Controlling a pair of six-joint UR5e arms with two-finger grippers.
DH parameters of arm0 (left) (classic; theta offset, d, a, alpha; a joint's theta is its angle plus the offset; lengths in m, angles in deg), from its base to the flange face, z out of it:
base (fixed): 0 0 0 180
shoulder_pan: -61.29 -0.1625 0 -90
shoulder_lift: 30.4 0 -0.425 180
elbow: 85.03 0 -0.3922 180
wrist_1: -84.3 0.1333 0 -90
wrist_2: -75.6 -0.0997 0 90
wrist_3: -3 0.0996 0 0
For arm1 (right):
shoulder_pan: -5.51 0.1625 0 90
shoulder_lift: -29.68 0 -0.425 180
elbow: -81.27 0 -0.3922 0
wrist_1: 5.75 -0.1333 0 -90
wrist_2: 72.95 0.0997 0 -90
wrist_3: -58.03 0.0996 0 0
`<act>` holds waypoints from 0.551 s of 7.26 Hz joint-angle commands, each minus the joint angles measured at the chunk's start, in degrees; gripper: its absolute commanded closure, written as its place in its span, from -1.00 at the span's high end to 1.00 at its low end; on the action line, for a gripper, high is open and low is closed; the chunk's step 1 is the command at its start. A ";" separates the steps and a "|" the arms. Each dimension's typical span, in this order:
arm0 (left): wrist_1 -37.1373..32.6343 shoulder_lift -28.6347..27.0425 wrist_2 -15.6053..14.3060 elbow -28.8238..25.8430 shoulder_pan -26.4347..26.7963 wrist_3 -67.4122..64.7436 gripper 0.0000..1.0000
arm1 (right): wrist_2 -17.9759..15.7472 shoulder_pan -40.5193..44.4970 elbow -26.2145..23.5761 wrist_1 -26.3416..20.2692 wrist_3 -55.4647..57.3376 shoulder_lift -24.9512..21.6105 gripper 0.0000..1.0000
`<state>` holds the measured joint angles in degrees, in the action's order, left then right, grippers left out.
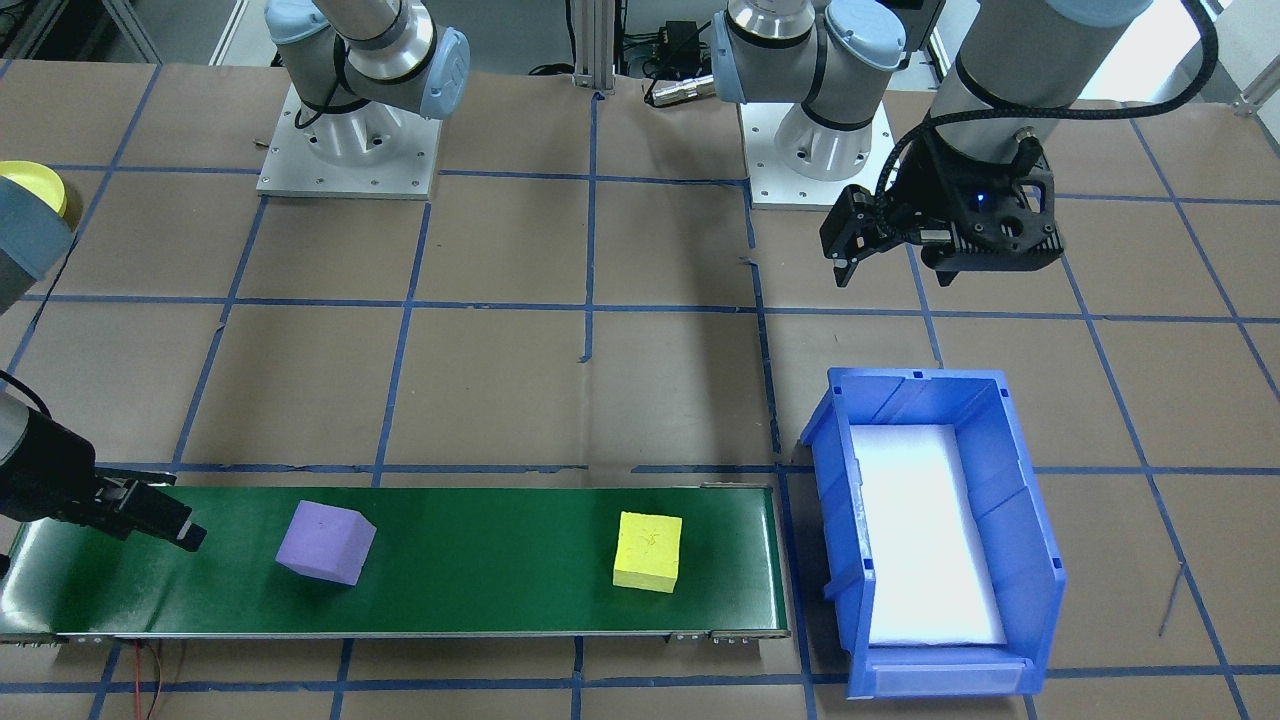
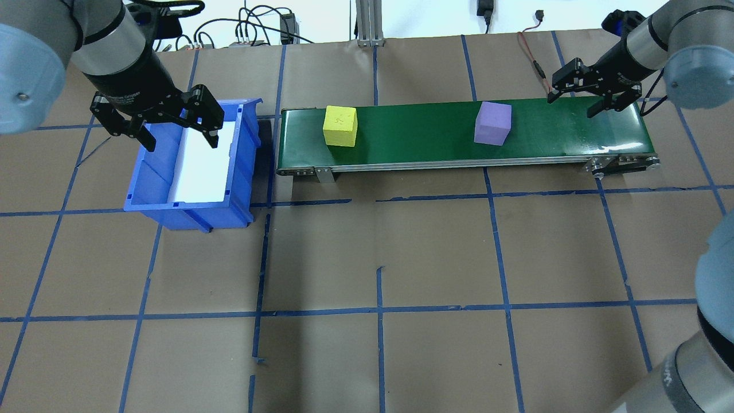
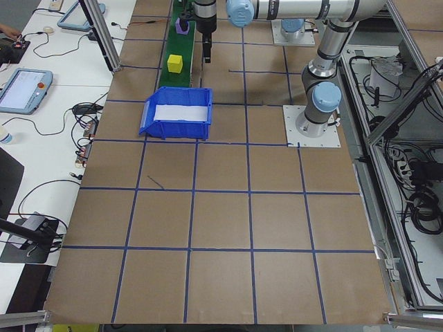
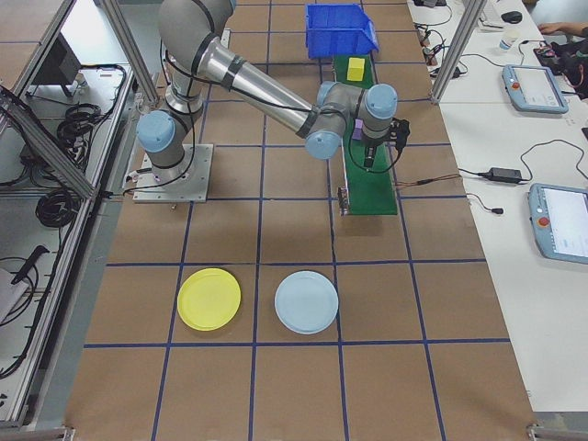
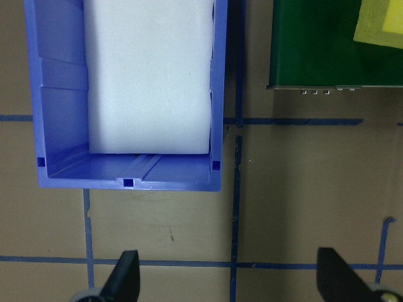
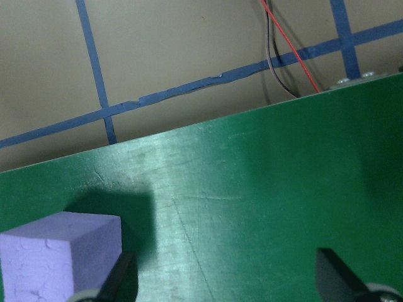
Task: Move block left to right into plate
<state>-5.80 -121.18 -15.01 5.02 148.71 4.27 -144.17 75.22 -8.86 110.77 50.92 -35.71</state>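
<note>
A purple block and a yellow block rest on the green conveyor belt. My right gripper hovers open over the belt's right end; in its wrist view the purple block lies just beside one fingertip, outside the jaws. Over the near end of the blue bin my left gripper hangs open and empty, with the yellow block at the top right corner of its wrist view. The yellow plate lies on the table on my right side, far from the belt.
A light blue plate lies next to the yellow one. The blue bin, lined white inside, stands off the belt's left end. Blue tape lines grid the brown table. A red and black wire runs beyond the belt's far edge.
</note>
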 commanded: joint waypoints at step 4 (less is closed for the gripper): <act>0.28 0.96 -0.45 1.43 -0.23 0.13 1.00 | -5.24 -0.01 0.99 -0.24 -10.20 0.79 1.00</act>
<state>-5.69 -120.26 -15.33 6.17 148.60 4.31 -147.20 75.21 -8.40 110.83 42.31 -35.49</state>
